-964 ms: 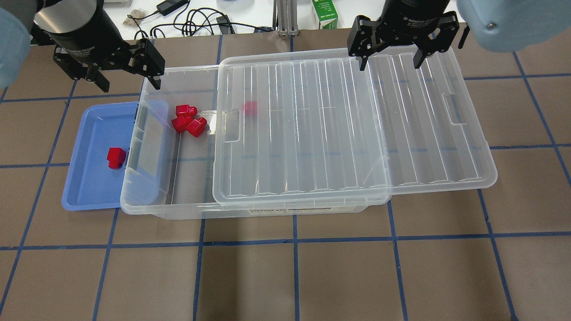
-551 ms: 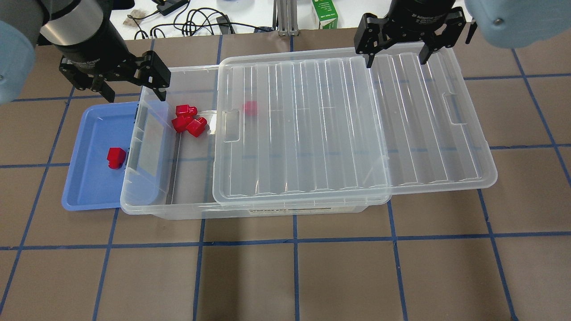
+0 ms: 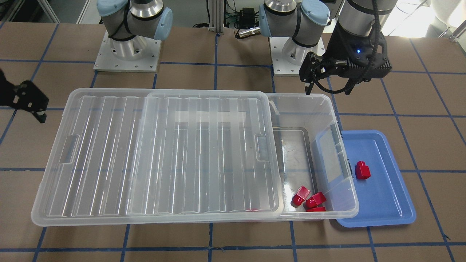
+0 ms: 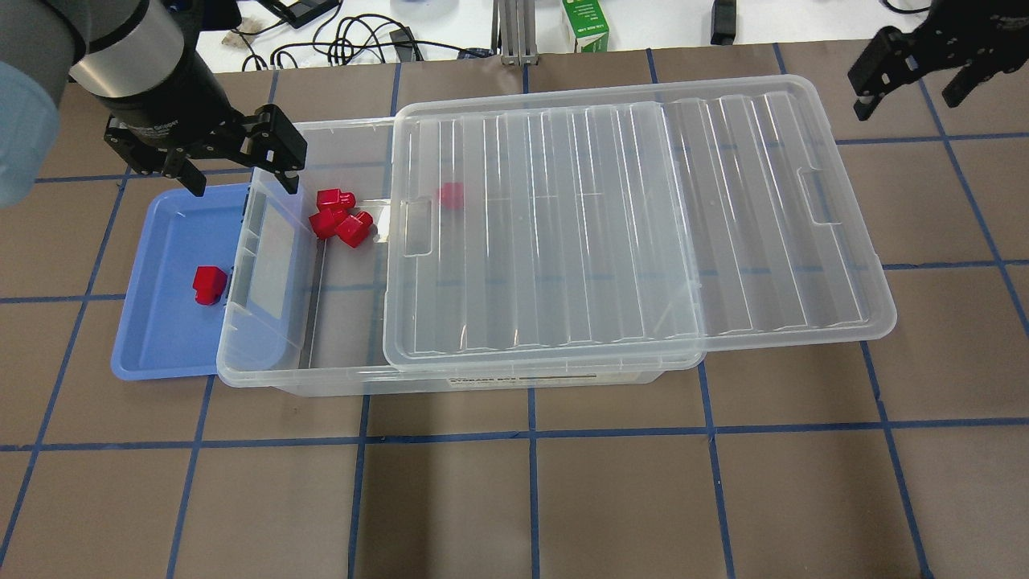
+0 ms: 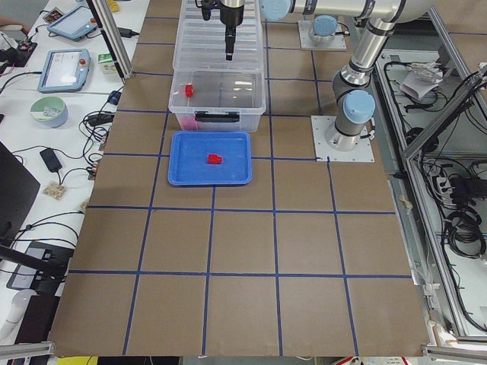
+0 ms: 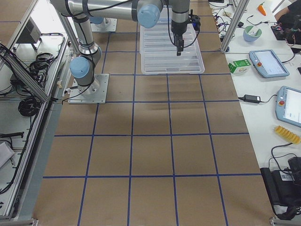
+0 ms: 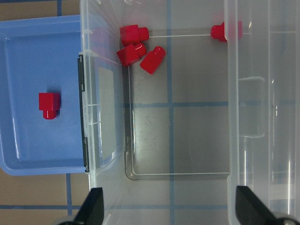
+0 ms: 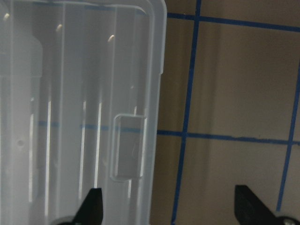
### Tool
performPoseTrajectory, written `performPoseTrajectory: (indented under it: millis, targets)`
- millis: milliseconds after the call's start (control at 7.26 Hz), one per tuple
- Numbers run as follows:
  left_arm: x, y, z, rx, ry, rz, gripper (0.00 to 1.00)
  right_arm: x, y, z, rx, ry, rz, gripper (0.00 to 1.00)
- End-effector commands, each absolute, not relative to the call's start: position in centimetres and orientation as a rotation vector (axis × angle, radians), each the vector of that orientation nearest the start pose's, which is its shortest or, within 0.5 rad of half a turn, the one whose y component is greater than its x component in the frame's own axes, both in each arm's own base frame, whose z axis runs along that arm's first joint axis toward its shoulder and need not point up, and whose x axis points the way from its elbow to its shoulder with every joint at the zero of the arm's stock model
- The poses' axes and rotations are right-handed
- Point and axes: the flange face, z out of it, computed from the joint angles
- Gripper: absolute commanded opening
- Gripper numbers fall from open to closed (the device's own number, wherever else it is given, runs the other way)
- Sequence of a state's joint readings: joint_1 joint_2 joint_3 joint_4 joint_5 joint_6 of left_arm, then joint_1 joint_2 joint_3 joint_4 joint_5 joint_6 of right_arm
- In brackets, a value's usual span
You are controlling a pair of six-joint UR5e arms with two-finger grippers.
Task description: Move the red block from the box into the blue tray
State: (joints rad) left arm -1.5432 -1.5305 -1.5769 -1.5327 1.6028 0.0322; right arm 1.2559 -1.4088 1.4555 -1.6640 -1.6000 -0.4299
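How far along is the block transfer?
Done: the lid sits shifted off the box's tray end, and one red block lies in the blue tray. In hand: nothing; the left fingers, above the box's corner by the tray, and the right fingers, beyond the lid's far end, are open and empty. Left, if more should go: three blocks in the open part, a fourth block under the lid.

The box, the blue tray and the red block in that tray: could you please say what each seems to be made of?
The box: clear, slightly milky plastic; the table lines show through its walls and its ribbed lid.
The blue tray: opaque plastic, smooth with a soft sheen and a moulded raised rim.
The red block: probably hard plastic, with glossy, evenly coloured faces.
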Motion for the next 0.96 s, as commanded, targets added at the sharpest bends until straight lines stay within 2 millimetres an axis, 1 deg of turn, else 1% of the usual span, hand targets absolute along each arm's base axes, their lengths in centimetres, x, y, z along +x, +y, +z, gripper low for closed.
performPoseTrajectory:
  millis: [0,138,413,551,689,826]
  targets:
    - [-11.1,-48.8,50.4,-0.011,3.104,-0.098,1.0,-15.1,-60.9,36.4,-0.221,3.155,0.021,1.0]
    - [-11.2,-49.0,49.7,-0.018,3.113,-0.078,1.0,-14.7,-60.6,35.0,-0.184,3.132,0.065,1.0]
    - [-11.1,-48.9,49.7,-0.02,3.107,-0.07,1.0,-13.9,-59.2,33.5,-0.113,3.117,0.107,1.0]
    - [-11.1,-49.0,49.8,-0.025,3.107,-0.075,1.0,-13.3,-59.1,33.6,-0.092,3.118,0.105,1.0]
    - [-11.1,-48.9,49.7,-0.03,3.107,-0.072,1.0,-11.7,-59.3,33.9,-0.08,3.124,0.1,1.0]
    - [-11.2,-48.9,49.8,-0.028,3.105,-0.075,1.0,-9.5,-59.7,33.9,-0.07,3.127,0.099,1.0]
